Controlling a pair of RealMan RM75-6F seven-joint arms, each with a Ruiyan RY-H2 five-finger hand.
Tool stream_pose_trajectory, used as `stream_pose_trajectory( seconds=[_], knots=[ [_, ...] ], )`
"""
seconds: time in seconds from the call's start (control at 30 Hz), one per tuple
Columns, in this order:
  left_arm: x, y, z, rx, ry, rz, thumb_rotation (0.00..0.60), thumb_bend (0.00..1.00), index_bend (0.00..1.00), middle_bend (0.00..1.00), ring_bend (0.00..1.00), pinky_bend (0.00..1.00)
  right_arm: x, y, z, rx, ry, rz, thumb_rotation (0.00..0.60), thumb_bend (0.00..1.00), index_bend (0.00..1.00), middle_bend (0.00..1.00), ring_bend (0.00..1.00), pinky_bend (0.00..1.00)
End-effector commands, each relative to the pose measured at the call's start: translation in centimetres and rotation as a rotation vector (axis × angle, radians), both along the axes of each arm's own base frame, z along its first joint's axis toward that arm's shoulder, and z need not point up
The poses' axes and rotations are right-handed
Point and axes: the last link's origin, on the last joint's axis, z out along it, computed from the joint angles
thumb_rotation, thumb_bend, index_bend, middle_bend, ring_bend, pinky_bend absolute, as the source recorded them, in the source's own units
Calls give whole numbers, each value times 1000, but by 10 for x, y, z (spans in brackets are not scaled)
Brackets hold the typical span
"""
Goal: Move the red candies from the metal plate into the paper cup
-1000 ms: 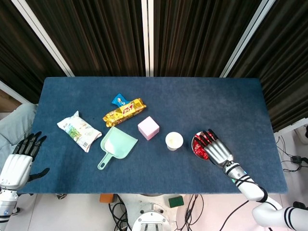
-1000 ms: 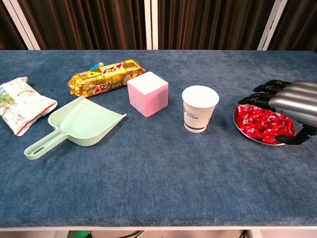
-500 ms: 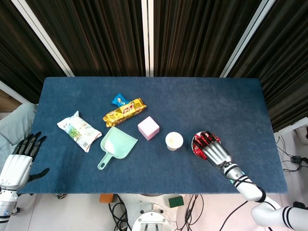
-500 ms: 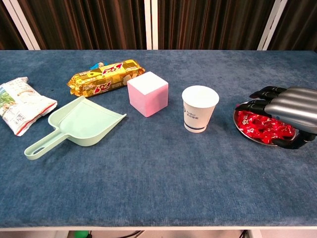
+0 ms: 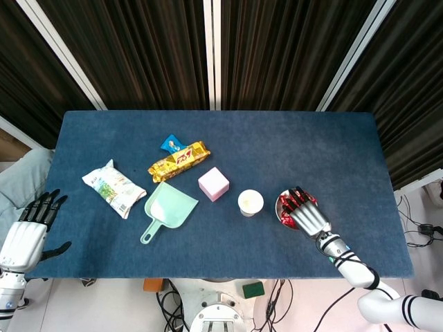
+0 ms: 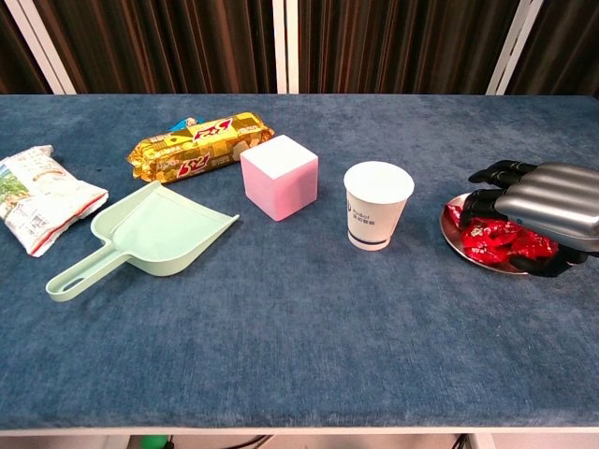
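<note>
Right hand (image 6: 543, 201) is sitting over the plate (image 6: 456, 238), fingers curling down into the candies (image 6: 496, 241); can't tell if it's got any. Cup (image 6: 377, 204) is waiting at plate's 9 o'clock, so pinch just a few

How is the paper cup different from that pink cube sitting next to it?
The paper cup is white and round, tapering toward its base; the pink cube is pink, with flat faces and square corners. The paper cup is open at the top and carries small blue print on its side; the pink cube is closed and plain. The paper cup stands nearer the metal plate than the pink cube does. Both stand upright on the blue table, untouched.
</note>
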Motion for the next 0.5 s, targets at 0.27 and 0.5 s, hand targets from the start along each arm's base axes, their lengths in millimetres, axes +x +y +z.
stream_pose_trajectory(
  seconds=[0.27,0.5],
  knots=[
    [0,1,-1,-3,2,2,600,98,90,31,1,151,-2,-2,-4,-22,6,3,600,363,379,264,0,0],
    [0,2,-2,-7,3,3,600,97,90,31,1,151,-1,-3,-7,-45,-10,23,600,380,477,351,0,0]
  ],
)
